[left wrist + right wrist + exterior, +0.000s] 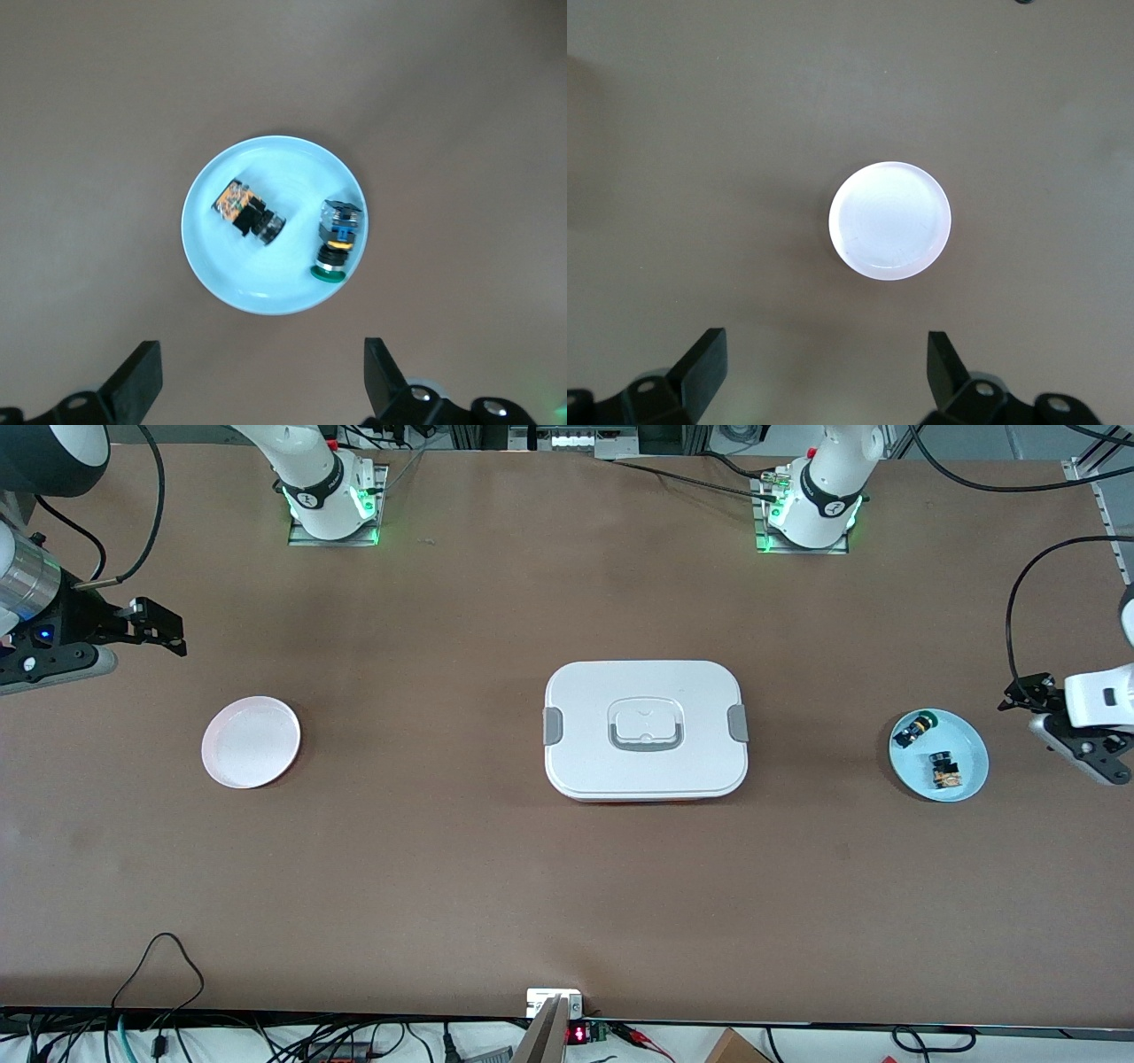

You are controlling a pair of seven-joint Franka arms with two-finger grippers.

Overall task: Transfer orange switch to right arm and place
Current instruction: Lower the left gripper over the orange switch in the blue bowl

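Black orange switch (247, 211), orange-faced, lies in blue plate (213, 266); both grippers gape empty.

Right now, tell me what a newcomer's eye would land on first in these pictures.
The big white rectangular lidded box with grey latches sits mid-table. Toward the left arm's end, a pale blue round plate holds the tiny black orange-faced switch and a small black cylinder with a green end; the open left pincer hangs beside it. An empty pinkish-white round plate lies toward the right arm's end, near the open right pincer.
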